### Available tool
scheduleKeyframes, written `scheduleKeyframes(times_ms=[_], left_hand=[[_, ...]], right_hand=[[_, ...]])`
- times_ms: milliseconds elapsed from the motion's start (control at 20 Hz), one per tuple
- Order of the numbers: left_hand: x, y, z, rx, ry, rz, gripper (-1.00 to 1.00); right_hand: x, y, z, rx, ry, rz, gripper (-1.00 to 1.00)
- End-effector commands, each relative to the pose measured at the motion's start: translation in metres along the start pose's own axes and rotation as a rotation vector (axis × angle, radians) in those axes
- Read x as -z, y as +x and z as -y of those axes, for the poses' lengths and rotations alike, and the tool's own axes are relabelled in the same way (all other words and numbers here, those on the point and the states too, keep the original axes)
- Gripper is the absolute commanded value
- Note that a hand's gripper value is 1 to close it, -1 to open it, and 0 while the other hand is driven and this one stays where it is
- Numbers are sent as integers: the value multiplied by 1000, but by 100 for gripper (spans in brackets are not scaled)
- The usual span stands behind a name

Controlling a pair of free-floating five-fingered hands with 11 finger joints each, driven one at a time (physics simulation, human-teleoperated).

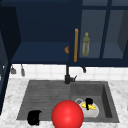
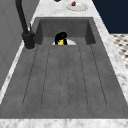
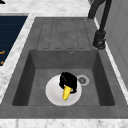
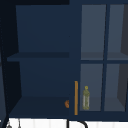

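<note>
My right hand (image 1: 88, 102) is down in the sink basin, its fingers curled round the middle of a yellow corn cob (image 1: 91, 107). The cob (image 3: 66, 92) lies roughly level over a white plate (image 3: 53, 93) on the basin floor, under the hand (image 3: 68, 80). From the left side the same hand (image 2: 60, 37) and cob (image 2: 60, 42) show over the plate (image 2: 72, 42) at the far end. My left hand (image 1: 34, 117) hangs at the front left corner of the drainboard, holding nothing that I can see. A large red ball (image 1: 67, 115) is at the sink's front edge.
A black tap (image 1: 67, 77) stands behind the sink (image 1: 107, 100); the drain (image 3: 82, 80) lies beside the plate. The ribbed drainboard (image 2: 65, 75) is to the left. The wall cabinet (image 4: 42, 75) holds a green bottle (image 4: 86, 98) and a small orange thing (image 4: 66, 103). Another plate (image 2: 77, 6) sits on the far counter.
</note>
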Motion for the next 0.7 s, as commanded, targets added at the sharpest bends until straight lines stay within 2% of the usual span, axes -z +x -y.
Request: scheduleKeyframes(times_ms=[0,50,150,200,250,400,650], left_hand=[[0,0,0,0,0,0,0],[0,0,0,0,0,0,0],[0,0,0,0,0,0,0],[0,0,0,0,0,0,0],[0,0,0,0,0,0,0],[0,0,0,0,0,0,0],[0,0,0,0,0,0,0]], right_hand=[[-10,5,-5,-2,-24,-15,100],[-10,2,-5,-1,-13,-14,100],[-19,-2,-7,28,-59,-32,100],[-22,3,0,0,-48,-34,100],[-27,1,7,1,-33,-43,100],[-47,-4,20,12,-22,-1,100],[-82,-20,34,21,-3,-6,100]])
